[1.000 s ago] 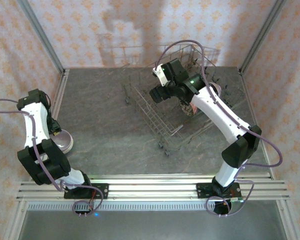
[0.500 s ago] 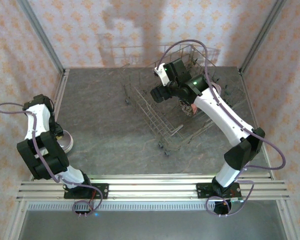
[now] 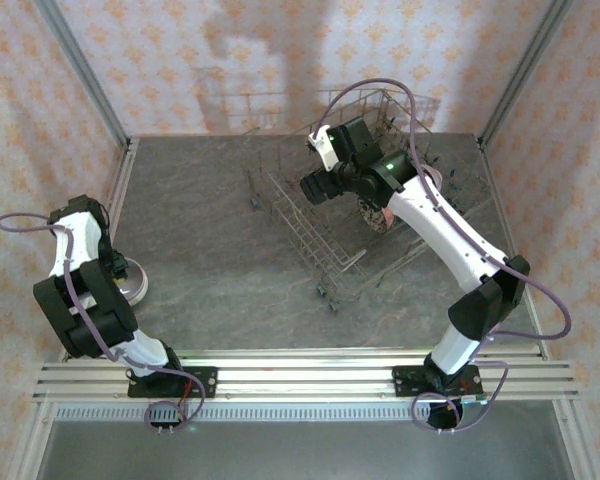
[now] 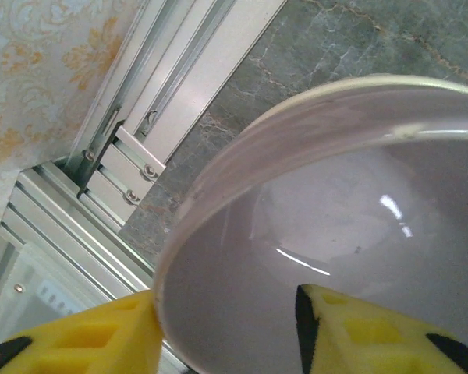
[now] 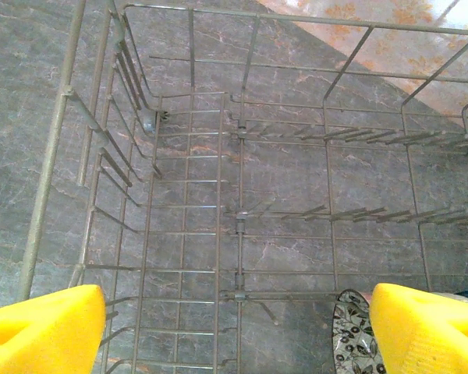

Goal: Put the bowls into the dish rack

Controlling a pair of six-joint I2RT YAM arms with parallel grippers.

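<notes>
Left claw (image 4: 226, 300) straddles rim of mauve bowl (image 4: 335, 202) on table (image 4: 359, 47), far from rack (image 5: 239, 234): one finger outside, one inside, set for rim pinch. Firm clamp: cannot tell. Right claw (image 5: 234, 308) wide, empty, hovers over rack beside patterned bowl (image 5: 352, 336), likely waiting.

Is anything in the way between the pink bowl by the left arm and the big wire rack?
Nothing visible lies on the table between the pink bowl and the dish rack. The bowl must clear the rack's tall wire side, though, and the right pincer hangs over the rack.
</notes>
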